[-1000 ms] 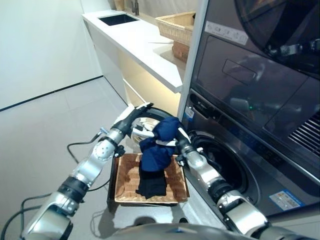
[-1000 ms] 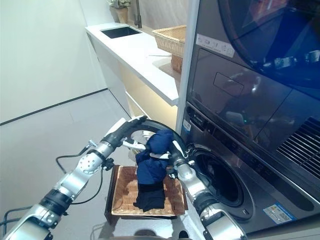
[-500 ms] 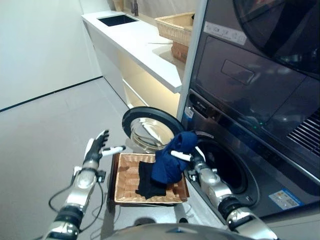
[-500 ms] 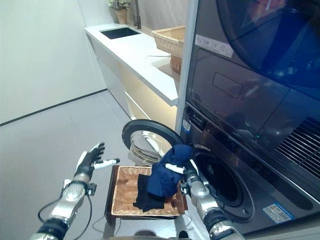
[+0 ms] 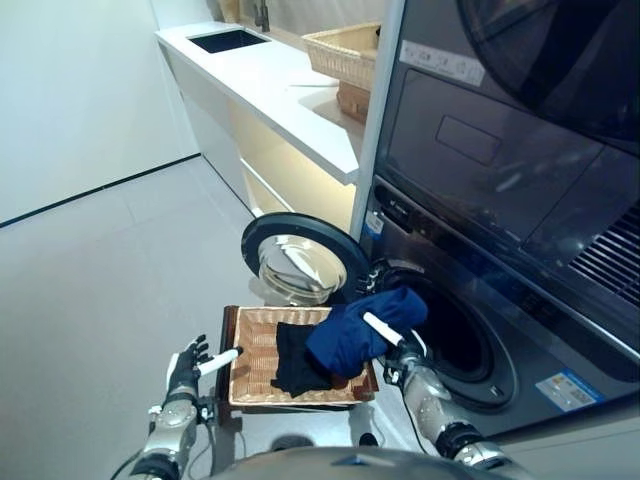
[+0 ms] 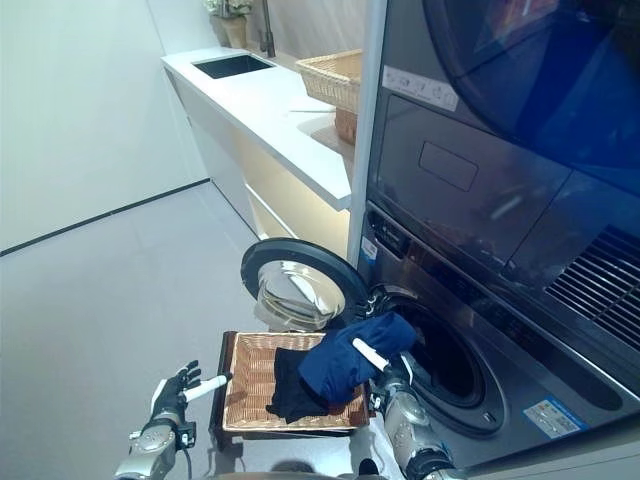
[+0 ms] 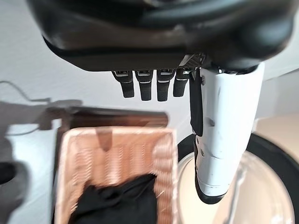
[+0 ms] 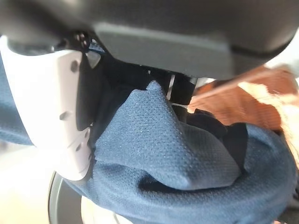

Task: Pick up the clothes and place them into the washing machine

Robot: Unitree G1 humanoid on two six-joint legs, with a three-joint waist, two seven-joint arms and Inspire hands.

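Observation:
A dark blue garment [image 5: 365, 331] hangs bunched from my right hand [image 5: 392, 342], whose thumb and fingers are curled into the cloth [image 8: 177, 154]. It is held just in front of the washing machine's round opening [image 5: 455, 335], above the right end of the wicker basket [image 5: 253, 378]. A black garment [image 5: 298, 360] lies inside that basket [image 7: 117, 154]. My left hand [image 5: 190, 364] is low on the left beside the basket, fingers relaxed and holding nothing [image 7: 149, 84].
The washer's round door [image 5: 297, 262] stands open to the left, behind the basket. A white counter [image 5: 290, 85] with a sink [image 5: 228, 40] and another wicker basket [image 5: 350, 52] runs along the back. Grey floor [image 5: 90, 270] spreads to the left.
My left hand moved away from the blue garment and dropped down to the left of the basket. The right hand carried the garment right, toward the washer opening.

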